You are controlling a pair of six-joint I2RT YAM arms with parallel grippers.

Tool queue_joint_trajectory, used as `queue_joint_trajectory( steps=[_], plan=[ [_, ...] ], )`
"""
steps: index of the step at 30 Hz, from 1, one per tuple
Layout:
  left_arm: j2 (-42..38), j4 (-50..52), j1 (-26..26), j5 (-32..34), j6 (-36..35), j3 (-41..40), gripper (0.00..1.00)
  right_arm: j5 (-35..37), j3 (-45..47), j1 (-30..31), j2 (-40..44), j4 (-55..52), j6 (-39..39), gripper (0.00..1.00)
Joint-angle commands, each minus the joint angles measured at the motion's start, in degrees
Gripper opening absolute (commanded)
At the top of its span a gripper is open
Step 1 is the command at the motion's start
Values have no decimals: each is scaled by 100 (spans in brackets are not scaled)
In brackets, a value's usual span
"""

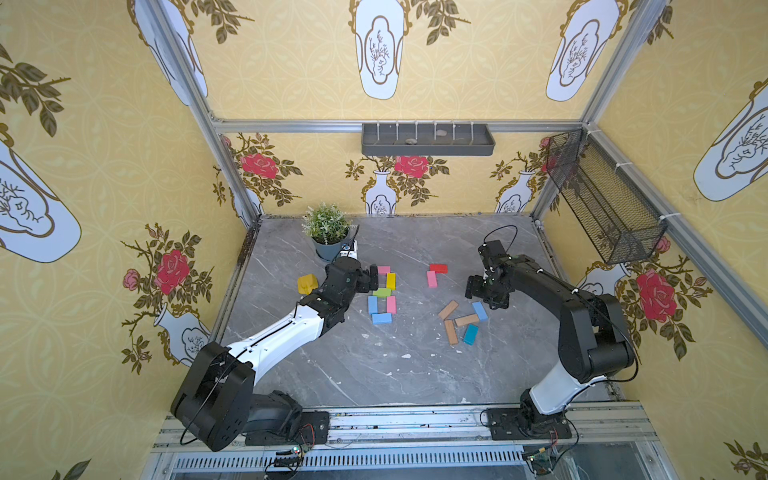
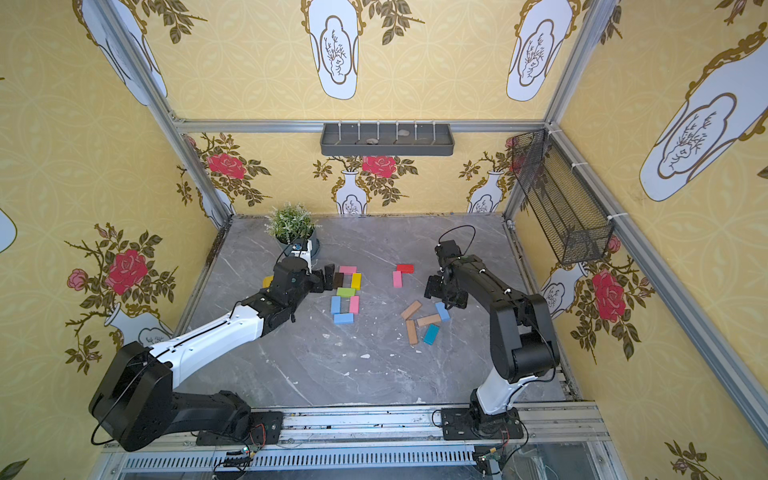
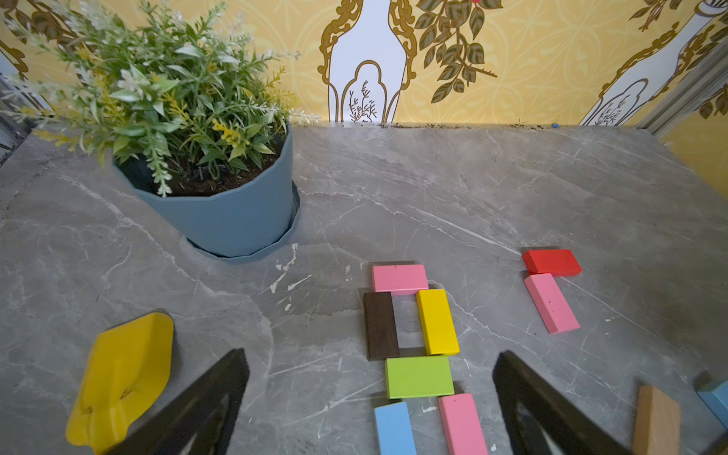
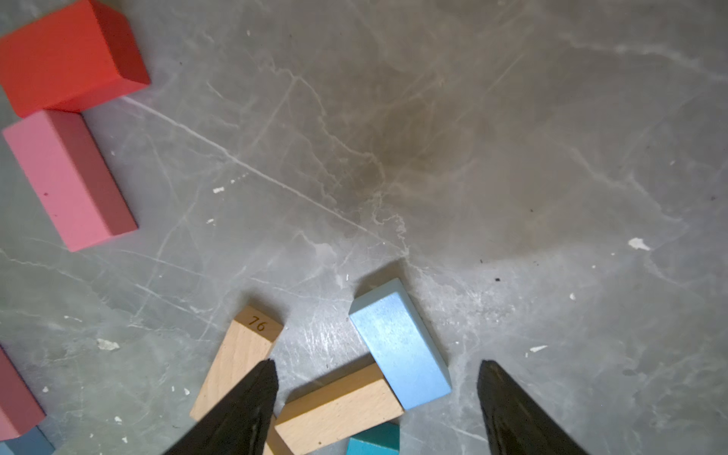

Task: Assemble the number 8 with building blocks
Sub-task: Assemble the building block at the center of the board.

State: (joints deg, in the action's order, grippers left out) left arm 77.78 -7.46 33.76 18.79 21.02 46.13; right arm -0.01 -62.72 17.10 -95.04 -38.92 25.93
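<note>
Left tool [image 3: 370, 356] and right tool [image 4: 378, 364] gape empty over building blocks [image 2: 345, 291].
Left wrist: green block [image 3: 418, 376] between its jaws. Right wrist: pale blue block [image 4: 400, 346] likewise. Top view: seven-block figure [image 2: 353, 304] at left tool's 4 o'clock, five loose blocks [image 2: 428, 320] at right tool's 7, red-pink pair [image 2: 397, 279] at 10; open surface [image 2: 311, 365] toward 6.

Fourteen building blocks [image 1: 382, 292]; one potted plant [image 1: 327, 226]; one yellow scoop toy [image 1: 307, 284].
</note>
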Motion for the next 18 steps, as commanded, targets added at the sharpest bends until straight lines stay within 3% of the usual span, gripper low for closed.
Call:
queue_joint_trajectory(
  steps=[1,18],
  plan=[
    [55,-97,-10,-68,16,45,100,-19,66,-15,-52,193,84,81],
    [77,-79,-10,-51,-10,52,100,23,286,-22,-373,279,132,69]
  ],
)
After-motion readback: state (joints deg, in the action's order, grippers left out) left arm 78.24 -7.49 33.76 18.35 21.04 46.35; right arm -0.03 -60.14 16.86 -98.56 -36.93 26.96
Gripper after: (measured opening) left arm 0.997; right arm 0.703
